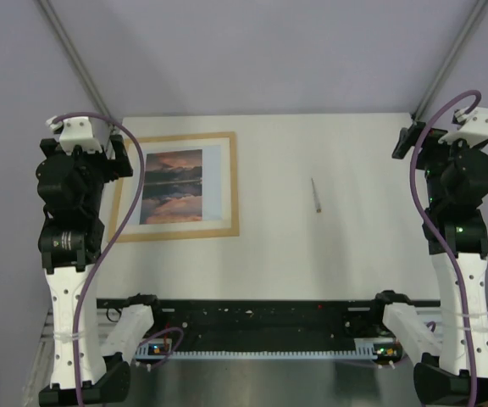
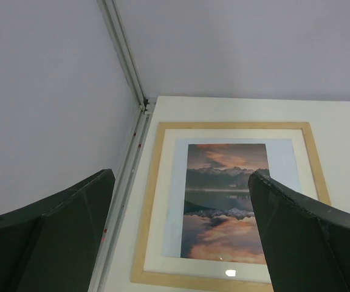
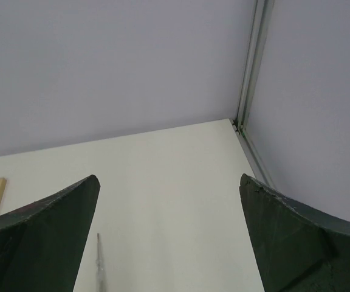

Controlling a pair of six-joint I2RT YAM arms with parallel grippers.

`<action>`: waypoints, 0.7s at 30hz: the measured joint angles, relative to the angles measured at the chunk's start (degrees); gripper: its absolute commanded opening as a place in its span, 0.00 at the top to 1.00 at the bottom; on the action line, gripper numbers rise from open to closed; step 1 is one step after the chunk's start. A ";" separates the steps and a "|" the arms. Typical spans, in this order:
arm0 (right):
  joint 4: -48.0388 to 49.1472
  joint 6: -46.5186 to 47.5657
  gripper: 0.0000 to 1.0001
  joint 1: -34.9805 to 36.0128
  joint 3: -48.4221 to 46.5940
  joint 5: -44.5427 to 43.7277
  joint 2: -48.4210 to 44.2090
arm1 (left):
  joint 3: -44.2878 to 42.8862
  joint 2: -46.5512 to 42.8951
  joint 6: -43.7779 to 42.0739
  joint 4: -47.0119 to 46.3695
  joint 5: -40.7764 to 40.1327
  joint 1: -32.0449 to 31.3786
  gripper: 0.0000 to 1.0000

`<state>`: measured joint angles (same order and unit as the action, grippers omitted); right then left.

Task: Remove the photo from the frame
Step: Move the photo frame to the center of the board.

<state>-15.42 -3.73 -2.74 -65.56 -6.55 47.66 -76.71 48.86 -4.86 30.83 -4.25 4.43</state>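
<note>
Left gripper (image 2: 180,176) hovering wide open, empty, above frame (image 2: 149,207). Right gripper (image 3: 169,179) gaping too, well apart. Photo (image 2: 226,201) sitting inside frame, face up, at left of table (image 1: 354,246). Risk: fingers (image 2: 296,231) skidding on flat frame, shoving instead of lifting.

From above, my left arm (image 1: 74,203) hides the frame's (image 1: 185,231) left side. In my left wrist view, one of my left fingers (image 2: 308,243) hides the frame's bottom right corner. My right wrist view shows only a bit of the frame, cut off at the left edge. The stick (image 1: 316,196) is too small to tell what it is. The bottom edge there cuts it off.
</note>
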 measured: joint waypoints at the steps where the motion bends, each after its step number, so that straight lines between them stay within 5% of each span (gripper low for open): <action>1: 0.00 0.00 0.01 0.00 0.00 -0.04 -0.02 | 0.00 0.00 0.04 0.02 -0.09 0.00 0.01; 21: 0.02 -0.35 0.01 0.00 0.00 0.79 -0.04 | 0.31 -0.02 0.02 -0.39 0.72 0.00 0.01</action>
<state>-15.40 -4.08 -2.74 -65.56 -5.76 47.62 -76.40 48.84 -4.84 30.44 -3.53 4.43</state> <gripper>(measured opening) 0.990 0.986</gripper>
